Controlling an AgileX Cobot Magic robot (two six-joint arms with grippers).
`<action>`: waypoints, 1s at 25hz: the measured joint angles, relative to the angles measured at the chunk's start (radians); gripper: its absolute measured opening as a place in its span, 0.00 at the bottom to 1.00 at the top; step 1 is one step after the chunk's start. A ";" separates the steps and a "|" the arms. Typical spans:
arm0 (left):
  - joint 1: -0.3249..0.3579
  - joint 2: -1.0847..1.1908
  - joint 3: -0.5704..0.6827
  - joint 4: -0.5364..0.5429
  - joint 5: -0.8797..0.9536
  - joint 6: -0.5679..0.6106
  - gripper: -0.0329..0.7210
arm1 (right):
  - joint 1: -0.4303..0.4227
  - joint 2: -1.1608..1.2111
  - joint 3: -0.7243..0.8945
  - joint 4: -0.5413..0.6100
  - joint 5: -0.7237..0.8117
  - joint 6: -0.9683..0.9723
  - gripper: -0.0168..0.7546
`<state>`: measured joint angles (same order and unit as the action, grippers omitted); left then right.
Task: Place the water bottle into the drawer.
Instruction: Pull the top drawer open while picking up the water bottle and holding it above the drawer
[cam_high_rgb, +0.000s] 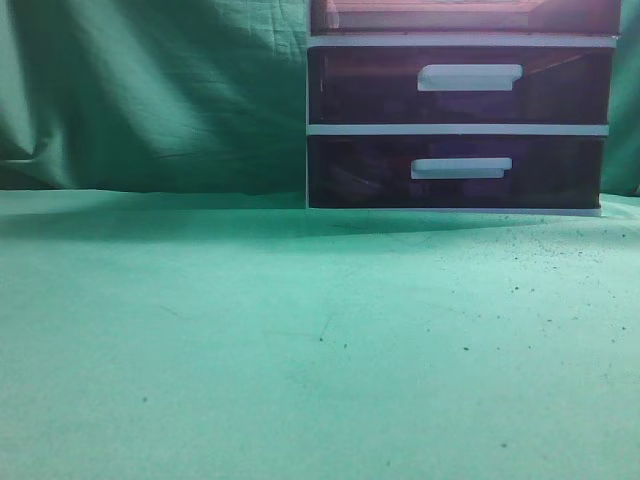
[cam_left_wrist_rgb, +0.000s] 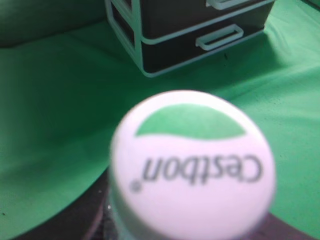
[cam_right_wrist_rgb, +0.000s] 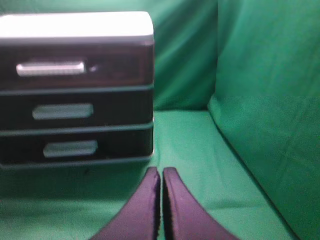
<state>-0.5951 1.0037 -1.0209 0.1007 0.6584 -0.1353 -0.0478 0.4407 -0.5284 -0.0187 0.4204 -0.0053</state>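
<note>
Capped bottle up close at the left wrist, three-drawer unit across the green cloth.

White round bottle cap (cam_left_wrist_rgb: 192, 162) printed "C'estbon" fills left wrist view; left gripper's state impossible to tell. Right gripper (cam_right_wrist_rgb: 161, 200) pressed closed, empty, facing translucent dark reddish-brown top drawer (cam_right_wrist_rgb: 75, 67) with white bar handle (cam_right_wrist_rgb: 50, 68), pushed in.

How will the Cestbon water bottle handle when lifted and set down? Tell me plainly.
The water bottle shows only its white cap, so its fill and weight cannot be judged. The cap is round and smooth, so the bottle would probably roll if laid on its side. The cap looks seated flat and closed, so spilling seems unlikely when it is tilted.
</note>
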 joint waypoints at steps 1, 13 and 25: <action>0.000 0.000 0.000 -0.012 0.013 0.000 0.43 | 0.000 0.050 -0.023 -0.003 0.017 -0.025 0.02; 0.000 0.000 0.000 -0.040 0.067 0.000 0.43 | 0.172 0.606 -0.203 -0.159 -0.511 -0.842 0.28; 0.000 0.000 0.000 -0.040 0.067 0.000 0.43 | 0.200 1.073 -0.462 -0.314 -0.716 -0.981 0.45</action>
<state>-0.5951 1.0037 -1.0209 0.0605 0.7257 -0.1353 0.1524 1.5137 -0.9905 -0.3327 -0.2956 -0.9867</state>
